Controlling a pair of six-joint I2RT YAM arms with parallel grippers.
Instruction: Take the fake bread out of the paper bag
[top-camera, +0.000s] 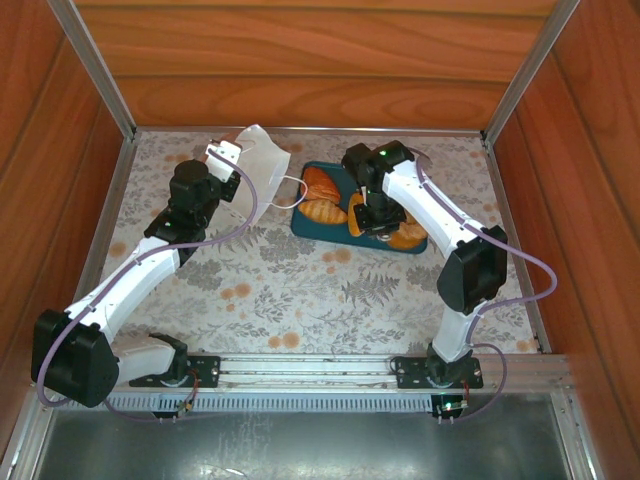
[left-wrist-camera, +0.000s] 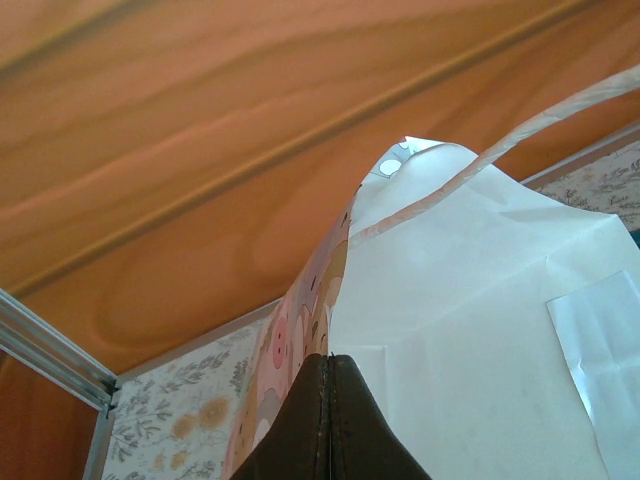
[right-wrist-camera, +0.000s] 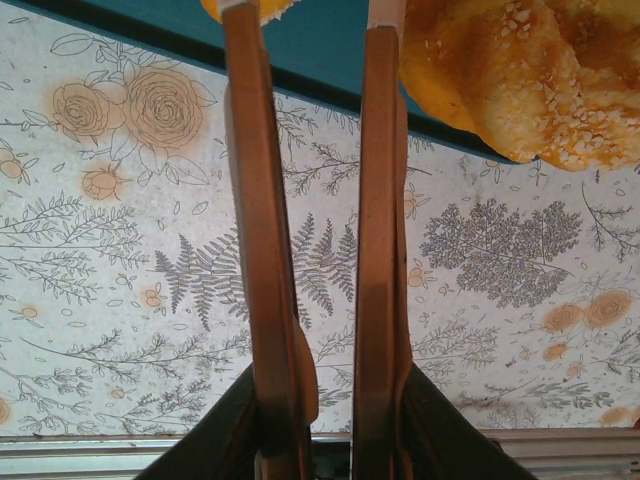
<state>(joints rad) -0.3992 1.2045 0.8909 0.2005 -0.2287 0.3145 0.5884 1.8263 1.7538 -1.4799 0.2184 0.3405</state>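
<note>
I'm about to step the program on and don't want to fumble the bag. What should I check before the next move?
1. Left end effector clamped on the paper bag: ok.
2. Right end effector empty, jaws apart: ok.
3. Bread resting on the tray: ok, several pieces.
4. Paper bag emptied: cannot tell, its inside is hidden.
5. Right end effector clear of the nearest piece: cannot tell, they are very close.
</note>
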